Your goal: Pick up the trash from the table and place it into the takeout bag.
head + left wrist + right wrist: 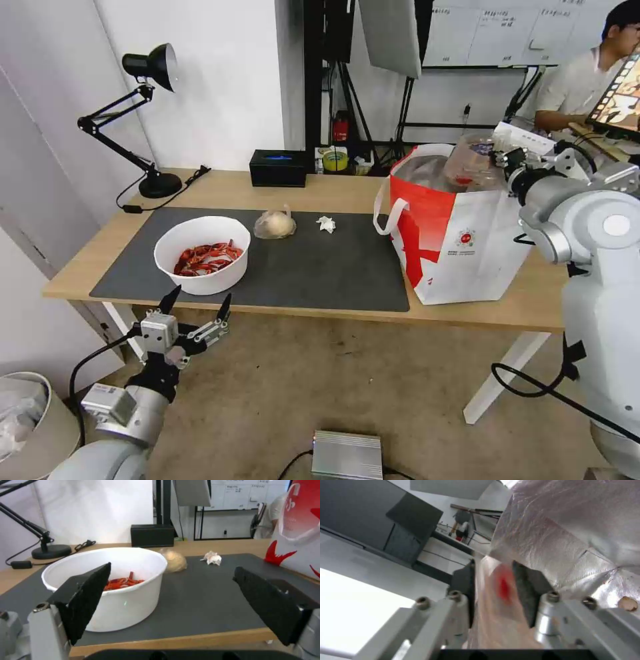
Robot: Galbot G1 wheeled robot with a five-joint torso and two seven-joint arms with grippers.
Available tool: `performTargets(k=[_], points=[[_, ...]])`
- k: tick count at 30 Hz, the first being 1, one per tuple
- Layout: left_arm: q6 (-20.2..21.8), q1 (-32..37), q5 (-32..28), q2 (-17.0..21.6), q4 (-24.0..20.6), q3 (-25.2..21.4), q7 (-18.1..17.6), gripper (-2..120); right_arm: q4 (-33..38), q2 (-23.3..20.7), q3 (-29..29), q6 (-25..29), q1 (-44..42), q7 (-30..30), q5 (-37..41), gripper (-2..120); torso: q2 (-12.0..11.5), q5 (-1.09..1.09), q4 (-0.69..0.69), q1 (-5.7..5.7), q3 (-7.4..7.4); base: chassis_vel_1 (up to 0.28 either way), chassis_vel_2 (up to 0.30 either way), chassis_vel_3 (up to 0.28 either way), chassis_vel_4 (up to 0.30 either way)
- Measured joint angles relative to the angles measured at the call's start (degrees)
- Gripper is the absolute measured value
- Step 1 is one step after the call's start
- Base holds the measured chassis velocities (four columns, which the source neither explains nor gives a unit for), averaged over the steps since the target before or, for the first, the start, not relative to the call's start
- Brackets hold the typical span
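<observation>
1. The left gripper [197, 301] is held spread wide just before the table [320, 190] edge, lined up with the bowl of crayfish shells [203, 254], apparently ready to approach it.
2. Beyond the bowl on the grey mat [320, 273] lie the knotted clear bag [274, 225] and crumpled tissue [326, 224].
3. Farthest from the bowl, the right gripper [493, 580] is pinched on the clear clamshell tray [470, 162] over the takeout bag [460, 233] mouth, seemingly for release inside.

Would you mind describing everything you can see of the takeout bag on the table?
The takeout bag is a large white tote with red panels, a small round red logo on its front and white loop handles. It stands upright with its mouth open on the bare wood at the right end of the table, just past the dark mat. Its lining looks like crinkled silver foil. At its mouth the right gripper holds the clear clamshell tray.
</observation>
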Motion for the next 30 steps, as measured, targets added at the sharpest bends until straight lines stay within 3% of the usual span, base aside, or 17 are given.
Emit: performTargets(k=[3,7,10,18,24,30], points=[[0.0,0.0,0.0,0.1,0.0,0.0,0.0,100,0.8,0.1,0.1,0.0,-0.8,-0.2,-0.5,45,0.0,0.00,0.00,0.00,0.00,0.000,0.000,0.000,0.000],[-0.1,0.0,-0.1,0.1,-0.2,-0.2,0.0,100,1.7,0.3,0.2,0.3,-1.8,-2.7,-1.5,55,0.0,0.00,0.00,0.00,0.00,0.000,0.000,0.000,0.000],[-0.3,0.0,-0.2,0.1,-0.4,-0.5,0.0,100,3.6,0.5,0.3,1.6,-4.1,-11.6,-5.1,70,0.0,0.00,0.00,0.00,0.00,0.000,0.000,0.000,0.000],[-1.0,0.1,-0.4,-0.1,-0.5,-1.1,-0.1,100,7.0,-0.2,-0.7,4.9,-7.8,-24.9,-12.9,97,0.0,0.00,0.00,-0.01,0.00,0.000,0.000,0.000,0.000],[-1.2,0.0,-0.7,-0.2,-0.7,-1.3,-0.1,100,12.4,-1.2,-1.7,6.3,-12.9,-32.9,-19.6,100,0.0,-0.01,0.01,-0.01,-0.01,0.000,0.000,0.000,0.000],[-1.6,-0.6,-0.8,0.5,0.6,-0.7,-0.2,100,18.8,-1.0,-2.1,9.1,-24.8,-41.3,-37.0,100,0.0,0.00,0.00,-0.01,-0.01,0.000,0.000,0.000,0.000]])
